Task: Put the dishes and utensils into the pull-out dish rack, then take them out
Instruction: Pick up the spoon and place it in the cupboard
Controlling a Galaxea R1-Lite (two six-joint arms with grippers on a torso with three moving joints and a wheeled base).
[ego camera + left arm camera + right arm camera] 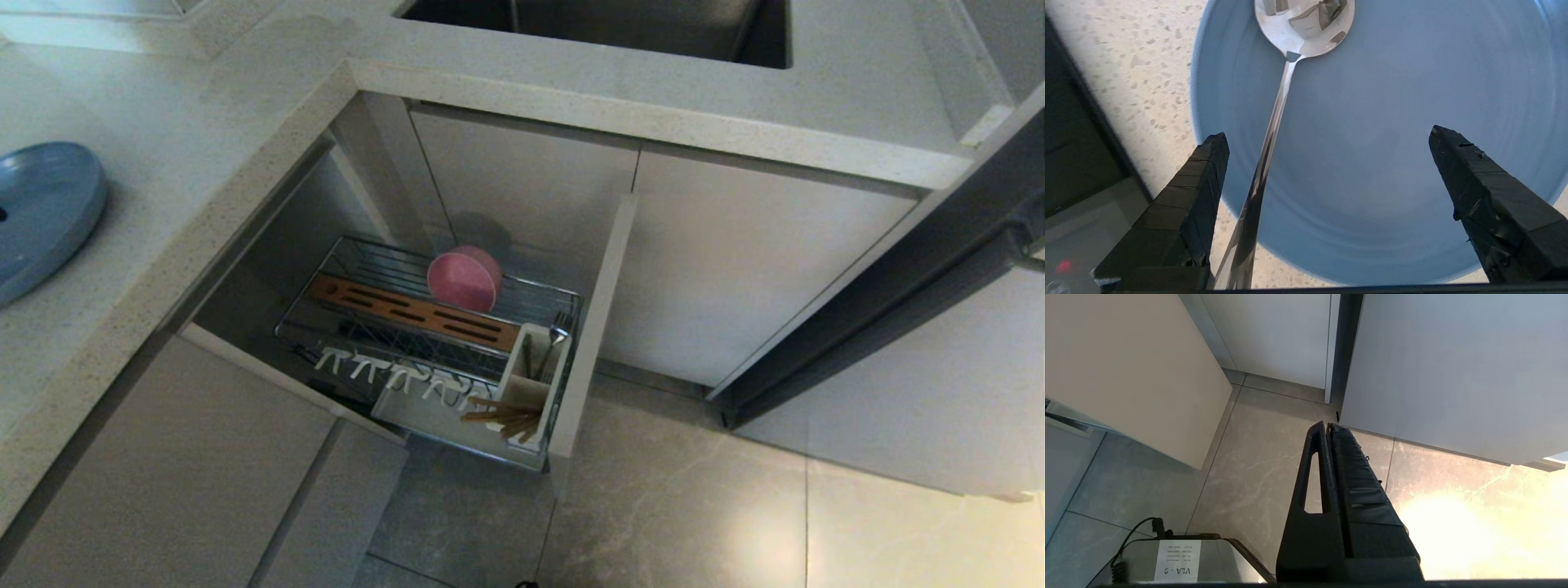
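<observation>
Speckled pale stone makes up the counter [204,163], which fills the upper and left parts of the head view and wraps a corner, with a dark sink [604,24] cut into it at the top edge. Grey floor tiles [694,506] cover the lower right. Beige cabinet doors [735,269] stand under the counter at centre.

The pull-out dish rack [433,343], a chrome wire basket, sits drawn out at the middle of the frame, its flat beige front panel [592,343] edge-on at its right end. A slotted brown wooden strip [416,310] runs along it, with a row of white pegs [392,376] below that.

The light-blue plate [41,212] lies on the counter at the far left edge of the head view, well apart from the rack. In the left wrist view the plate [1392,143] fills most of the frame. A steel spoon [1282,102] rests in it, bowl on the plate, handle reaching out over the rim.

The pink bowl [464,278] stands on edge in the rack, at its upper side behind the strip.

The white utensil caddy [531,384] occupies the rack's right end, holding the wooden chopsticks [502,418] in its lower compartment and a fork [558,335] above.

The left gripper [1327,171] hangs over the plate with its fingers [1208,163] spread wide and empty, the spoon handle between them, near one finger.

The right gripper [1329,428] points at the floor, fingers pressed together on nothing.
</observation>
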